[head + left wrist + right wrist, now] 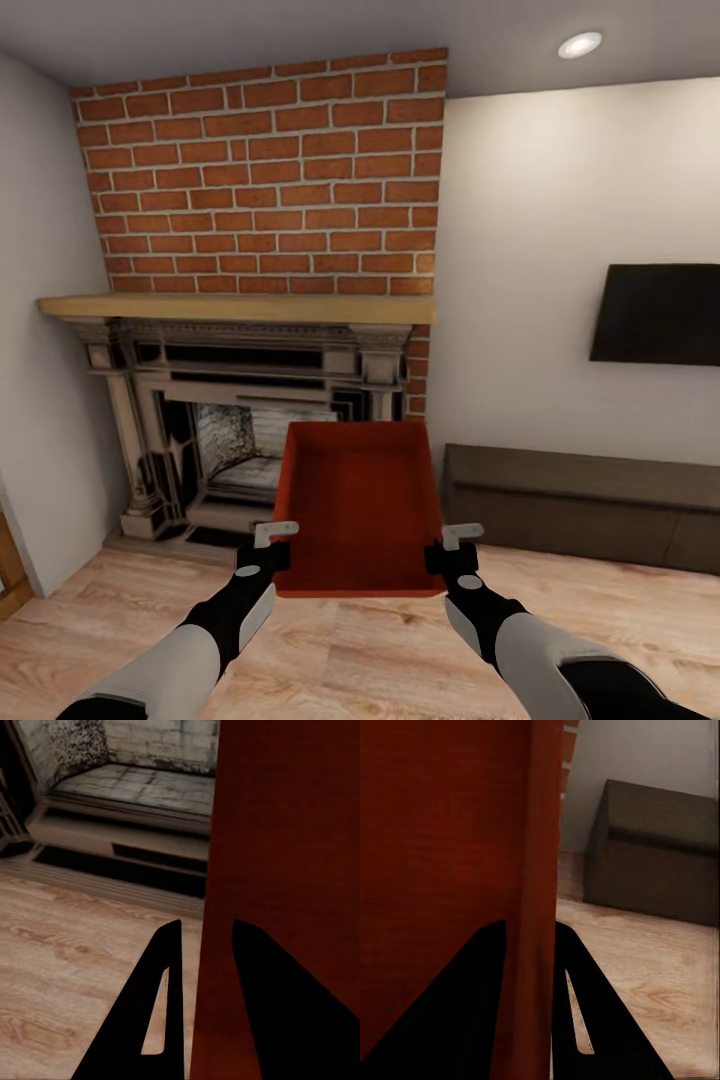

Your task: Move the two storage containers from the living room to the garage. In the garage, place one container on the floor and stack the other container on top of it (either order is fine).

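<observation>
I hold one orange-red storage container (pixel 360 505) up in front of me, above the light wood floor of the living room, its open top tilted toward my head camera. My left gripper (pixel 272 545) is shut on its left wall, and my right gripper (pixel 455 545) is shut on its right wall. In the left wrist view the red wall (pixel 285 832) passes between the two dark fingers of the left gripper (pixel 206 924). The right wrist view shows the container's wall (pixel 442 832) pinched in the right gripper (pixel 531 922). The garage is out of view.
A red brick fireplace (pixel 240 420) with a wooden mantel stands straight ahead, close behind the container. A long low dark bench (pixel 580 500) runs along the white wall at the right, under a black TV (pixel 655 313). Wood plank floor (pixel 350 650) lies below my arms.
</observation>
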Controlling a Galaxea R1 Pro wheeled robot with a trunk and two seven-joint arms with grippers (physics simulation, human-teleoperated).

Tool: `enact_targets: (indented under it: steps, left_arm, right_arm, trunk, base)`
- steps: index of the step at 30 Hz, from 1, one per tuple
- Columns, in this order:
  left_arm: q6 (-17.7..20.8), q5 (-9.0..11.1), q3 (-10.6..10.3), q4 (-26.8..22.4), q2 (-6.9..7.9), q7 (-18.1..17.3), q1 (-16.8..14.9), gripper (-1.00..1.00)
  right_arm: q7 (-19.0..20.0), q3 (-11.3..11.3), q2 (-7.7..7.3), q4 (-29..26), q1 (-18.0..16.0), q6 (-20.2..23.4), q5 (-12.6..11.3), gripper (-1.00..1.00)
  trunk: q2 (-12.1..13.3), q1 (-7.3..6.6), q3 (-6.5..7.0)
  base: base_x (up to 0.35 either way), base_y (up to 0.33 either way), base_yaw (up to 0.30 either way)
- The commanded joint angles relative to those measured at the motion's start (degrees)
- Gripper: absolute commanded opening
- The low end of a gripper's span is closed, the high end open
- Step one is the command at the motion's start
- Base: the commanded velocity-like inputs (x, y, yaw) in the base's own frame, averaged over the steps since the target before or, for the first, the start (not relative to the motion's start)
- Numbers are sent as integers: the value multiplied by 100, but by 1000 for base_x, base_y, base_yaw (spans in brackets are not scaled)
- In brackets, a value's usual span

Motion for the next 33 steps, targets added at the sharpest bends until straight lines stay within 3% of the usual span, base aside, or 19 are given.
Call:
enact_targets:
  steps: [1,33]
  left_arm:
    - [-244,-49,78,-22,17,126,-8,-100]
    - [-244,-49,73,-22,17,125,-8,-100]
  right_arm:
    - [-53,-181,0,23,-2,-18,-30,-100]
    - [-53,-181,0,23,-3,-18,-30,-100]
  trunk:
    - [-6,0,-5]
    - [-6,0,74]
  base:
    - [0,0,-273]
    - [0,0,-273]
